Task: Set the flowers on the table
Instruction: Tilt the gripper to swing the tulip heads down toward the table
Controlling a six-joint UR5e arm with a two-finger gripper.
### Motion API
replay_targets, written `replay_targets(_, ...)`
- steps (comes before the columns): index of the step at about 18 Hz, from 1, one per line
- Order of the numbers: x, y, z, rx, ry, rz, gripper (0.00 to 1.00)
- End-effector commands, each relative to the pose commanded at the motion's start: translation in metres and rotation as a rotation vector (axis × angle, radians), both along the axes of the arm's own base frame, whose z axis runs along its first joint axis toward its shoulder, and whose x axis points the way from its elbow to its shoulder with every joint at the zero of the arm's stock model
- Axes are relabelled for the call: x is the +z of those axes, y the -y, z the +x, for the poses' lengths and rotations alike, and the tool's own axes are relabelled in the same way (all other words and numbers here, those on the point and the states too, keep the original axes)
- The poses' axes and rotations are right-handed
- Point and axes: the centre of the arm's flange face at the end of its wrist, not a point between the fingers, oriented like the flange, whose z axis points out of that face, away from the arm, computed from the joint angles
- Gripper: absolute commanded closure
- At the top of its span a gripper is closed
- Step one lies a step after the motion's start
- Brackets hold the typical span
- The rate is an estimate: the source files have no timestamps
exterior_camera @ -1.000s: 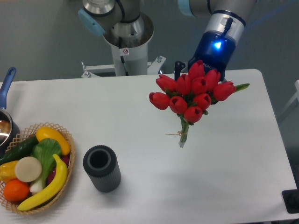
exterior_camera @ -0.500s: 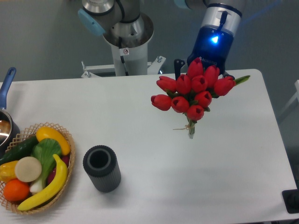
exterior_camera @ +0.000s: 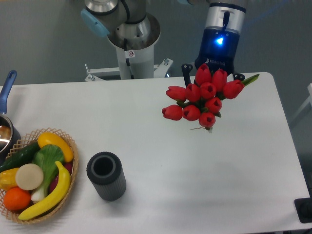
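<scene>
The flowers [exterior_camera: 202, 99], a bunch of red tulips with green stems tied with twine, hang above the back right part of the white table [exterior_camera: 146, 146]. Their heads face the camera and hide most of the stems; only a short stem end and the twine show below the blooms. My gripper [exterior_camera: 212, 69], with a blue-lit wrist, is right behind the bunch and shut on it. Its fingertips are hidden by the blooms; only the dark finger links show on either side.
A dark ribbed cylindrical vase [exterior_camera: 106, 175] stands upright at the front left of the centre. A wicker basket [exterior_camera: 68, 190] of fruit and vegetables sits at the front left, a pot with a blue handle [exterior_camera: 7, 87] at the left edge. The robot base [exterior_camera: 131, 39] is behind the table.
The gripper and the flowers have shifted right and towards the back edge. The bunch has tipped more towards the camera, so less stem shows.
</scene>
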Motion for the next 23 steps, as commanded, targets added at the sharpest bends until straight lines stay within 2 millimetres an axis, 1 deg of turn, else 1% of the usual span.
replay_targets(4,-0.015,-0.012,0.015,-0.027,-0.027,-0.144,0.58)
replay_targets(6,-0.021,-0.017,0.019,-0.043,-0.042,-0.209,0.58)
replay_targets(9,-0.034,-0.019,0.021,-0.064,-0.069,-0.289,0.59)
replay_targets(11,-0.052,-0.024,0.023,-0.095,-0.081,-0.379,0.59)
replay_targets(13,-0.072,-0.031,0.026,-0.139,-0.107,-0.551,0.61)
replay_targets(15,-0.089,-0.041,0.029,-0.163,-0.125,-0.653,0.6)
replay_targets(19,-0.109,-0.038,0.022,-0.18,-0.137,-0.758,0.6)
replay_targets(20,-0.112,-0.038,0.023,-0.193,-0.144,-0.78,0.6)
replay_targets(22,-0.13,-0.037,0.021,-0.233,-0.138,-0.861,0.6)
replay_targets(23,-0.136,-0.036,0.02,-0.248,-0.141,-0.911,0.6)
